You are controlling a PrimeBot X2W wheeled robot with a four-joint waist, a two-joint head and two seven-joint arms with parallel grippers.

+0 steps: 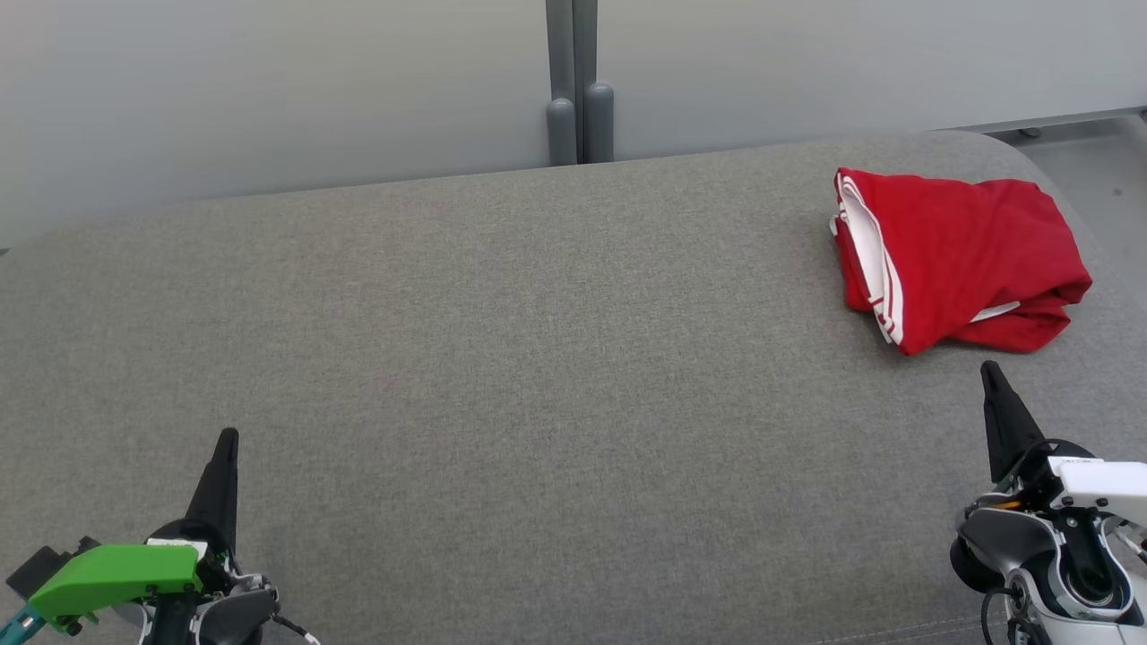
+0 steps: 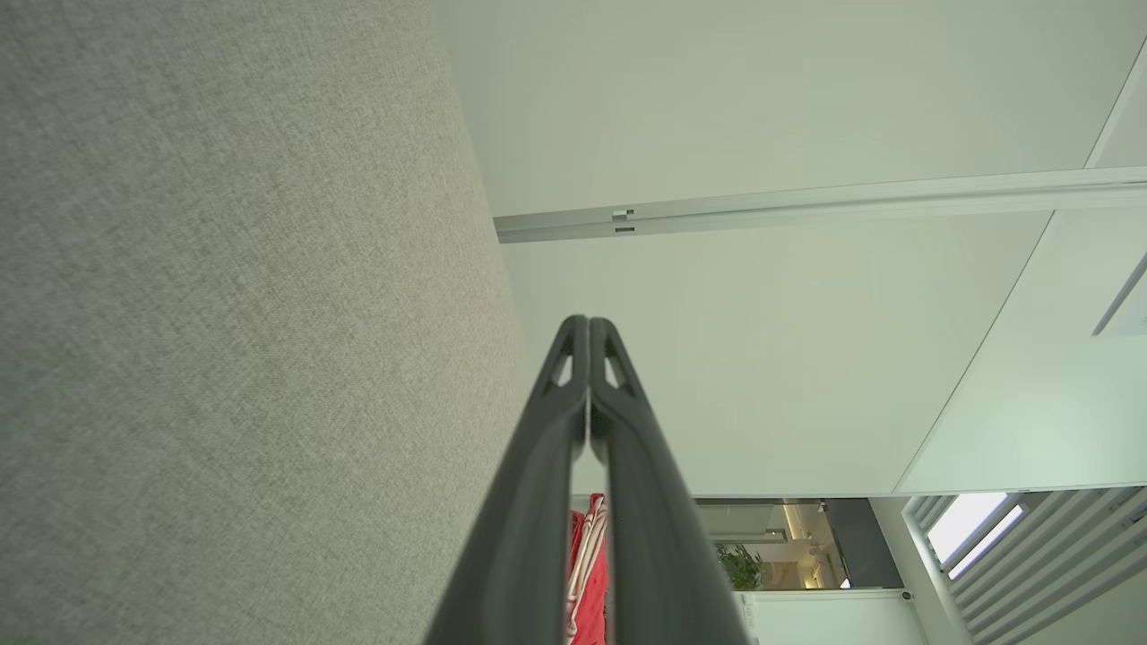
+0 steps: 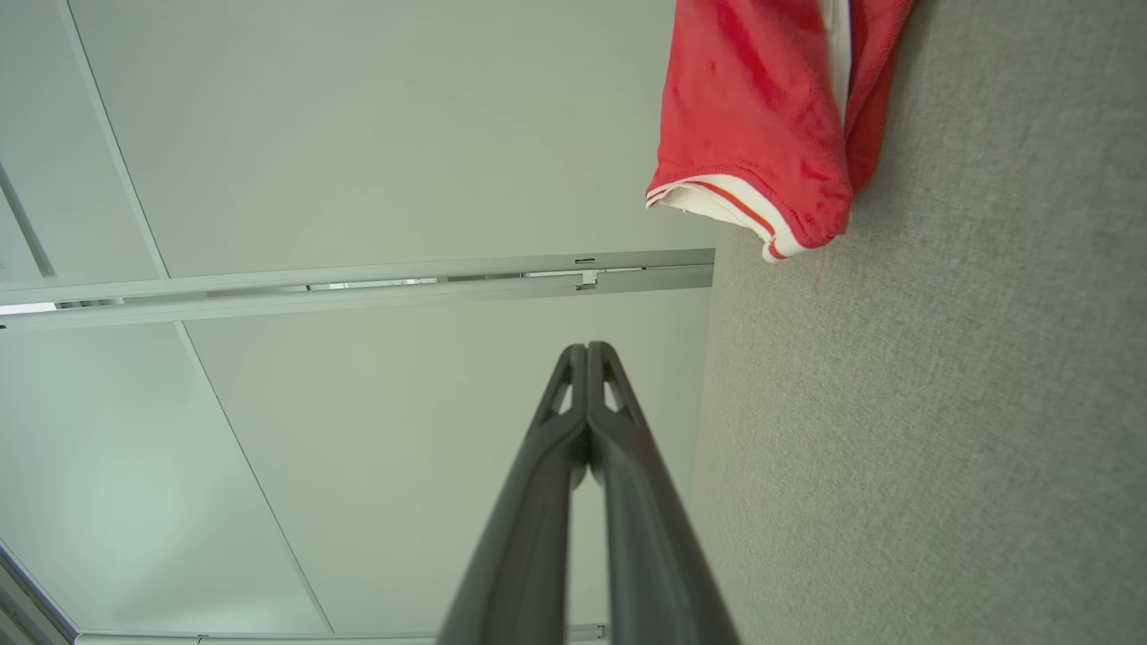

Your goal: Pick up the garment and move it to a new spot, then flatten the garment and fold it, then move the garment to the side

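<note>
The garment point(image 1: 959, 255) is red with white stripes and lies bunched in a loose fold at the far right of the grey fabric surface point(image 1: 502, 358). My right gripper point(image 1: 989, 369) is shut and empty, a short way nearer than the garment. In the right wrist view its tips point(image 3: 588, 348) touch, and the garment point(image 3: 762, 116) lies ahead, upper right. My left gripper point(image 1: 229, 436) is shut and empty at the lower left, far from the garment. In the left wrist view its tips point(image 2: 588, 321) meet, and a strip of the garment point(image 2: 587, 573) shows between the fingers.
A pale wall with a grey post point(image 1: 573, 81) runs behind the surface. The surface's rounded right end point(image 1: 1057, 170) drops to the floor point(image 1: 1098, 161) just beyond the garment. A wide stretch of bare grey fabric lies between the two grippers.
</note>
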